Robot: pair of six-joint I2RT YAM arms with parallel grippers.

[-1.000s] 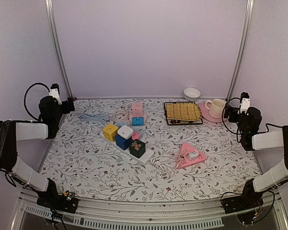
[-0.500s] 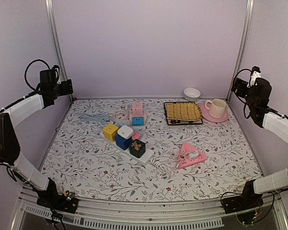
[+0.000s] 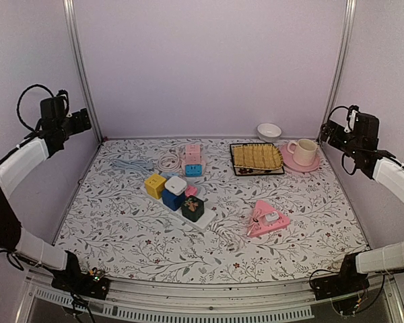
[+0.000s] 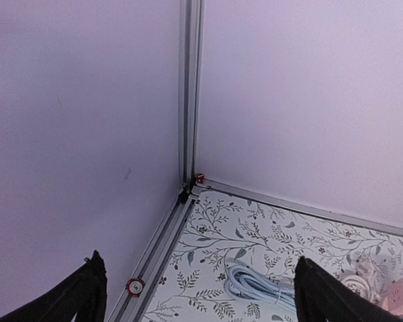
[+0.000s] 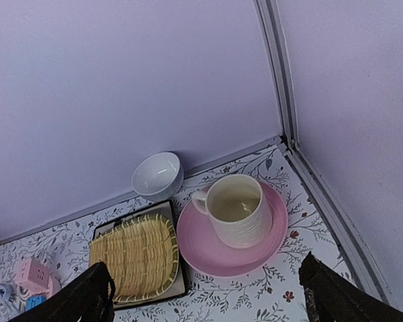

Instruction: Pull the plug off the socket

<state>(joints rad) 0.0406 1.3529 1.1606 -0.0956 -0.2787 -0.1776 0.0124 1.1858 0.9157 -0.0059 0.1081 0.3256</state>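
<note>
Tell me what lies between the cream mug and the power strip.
The woven tray, in the top view; past it, only bare tablecloth before the power strip.

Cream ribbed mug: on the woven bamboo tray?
No, the cream ribbed mug stands on the round pink saucer, right of the woven bamboo tray.

White plastic power strip (image 3: 204, 221) lies diagonally, mid-table. Seated on it: yellow cube plug (image 3: 155, 184), white cube plug (image 3: 176, 184), blue cube plug (image 3: 172, 199), dark-green cube plug (image 3: 192, 208).
</note>
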